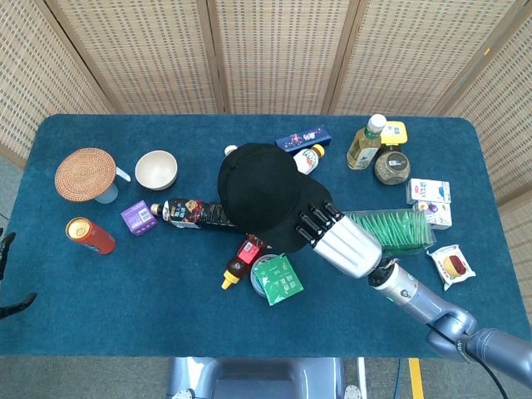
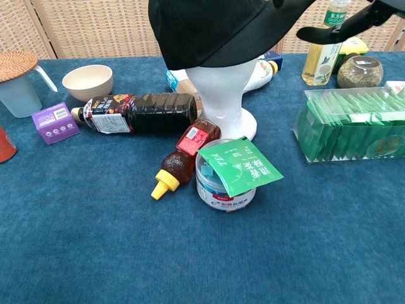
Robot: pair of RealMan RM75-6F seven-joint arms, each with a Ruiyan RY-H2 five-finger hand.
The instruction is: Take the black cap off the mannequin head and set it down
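Observation:
The black cap (image 1: 262, 191) sits on the white mannequin head (image 2: 221, 95) in the middle of the table, brim pointing toward the front right. My right hand (image 1: 342, 243) is at the brim's edge, its fingers (image 1: 314, 219) lying over the top of the brim. In the chest view its thumb (image 2: 332, 26) shows as a dark shape stretched out just below and to the right of the brim, with a gap to it. The cap (image 2: 209, 28) still rests squarely on the head. My left hand (image 1: 7, 246) only peeks in at the far left edge, fingers apart, holding nothing.
A dark sauce bottle (image 1: 195, 214) lies left of the head. A red squeeze bottle (image 1: 243, 258) and a round tub with a green packet (image 1: 277, 278) lie in front. A green box (image 1: 395, 229) sits under my right forearm. Bottles and jars (image 1: 366, 141) stand behind.

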